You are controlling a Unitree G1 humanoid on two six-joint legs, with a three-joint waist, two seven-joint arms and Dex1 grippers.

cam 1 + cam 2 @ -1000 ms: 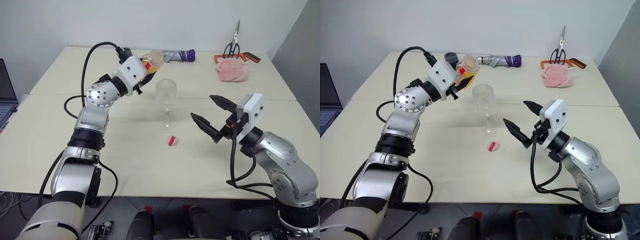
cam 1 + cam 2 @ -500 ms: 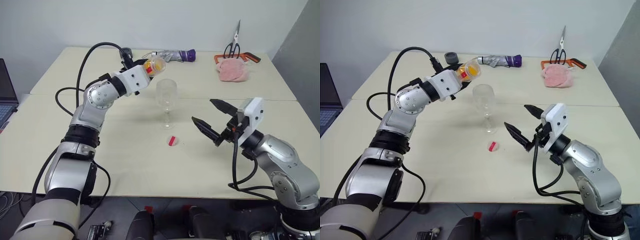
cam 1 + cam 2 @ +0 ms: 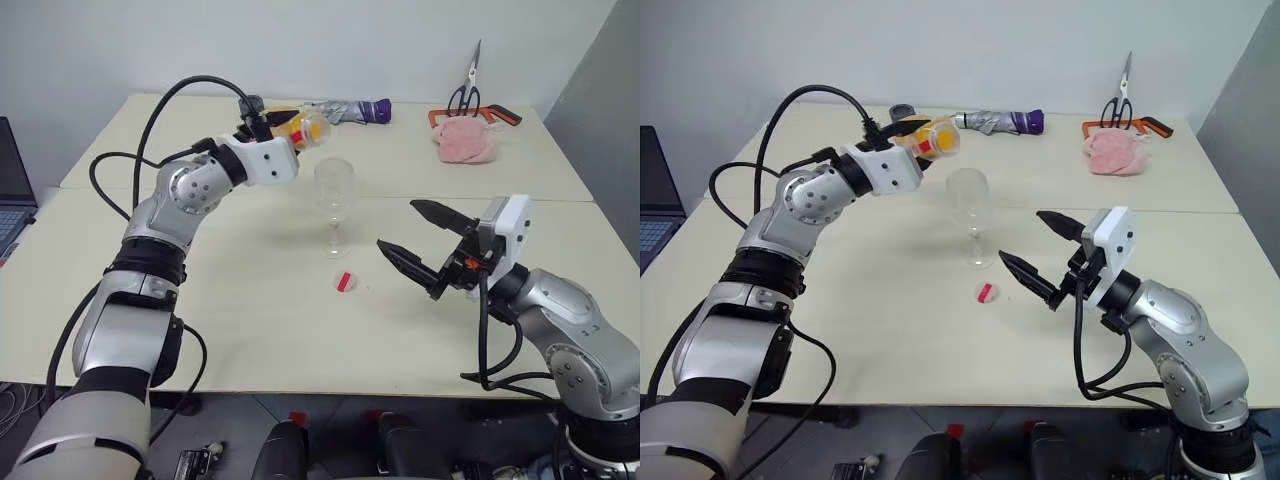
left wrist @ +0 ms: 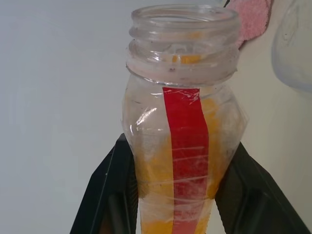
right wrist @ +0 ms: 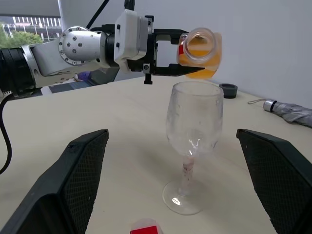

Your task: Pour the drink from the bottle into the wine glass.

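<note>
My left gripper (image 3: 293,128) is shut on the bottle (image 3: 306,128), a small clear one with a red stripe and no cap. It lies tipped nearly level, its open mouth (image 4: 184,17) towards the wine glass (image 3: 333,195), just left of and above the rim. The orange drink (image 4: 155,178) sits inside the bottle; none shows in the glass (image 5: 194,122), which stands upright at mid-table. My right gripper (image 3: 398,226) hovers open to the right of the glass, fingers pointing at it, holding nothing. A red cap (image 3: 343,281) lies on the table in front of the glass foot.
Along the table's far side lie a folded umbrella (image 3: 352,110), black scissors (image 3: 464,94), an orange-handled tool (image 3: 497,115) and a pink cloth (image 3: 466,142). A small grey round thing (image 3: 902,111) sits behind the left hand. A laptop (image 3: 12,195) shows at the left edge.
My left wrist has rolled and its elbow swung out, tipping the bottle flatter with its mouth towards the glass. The right gripper has stayed open and nearly still.
</note>
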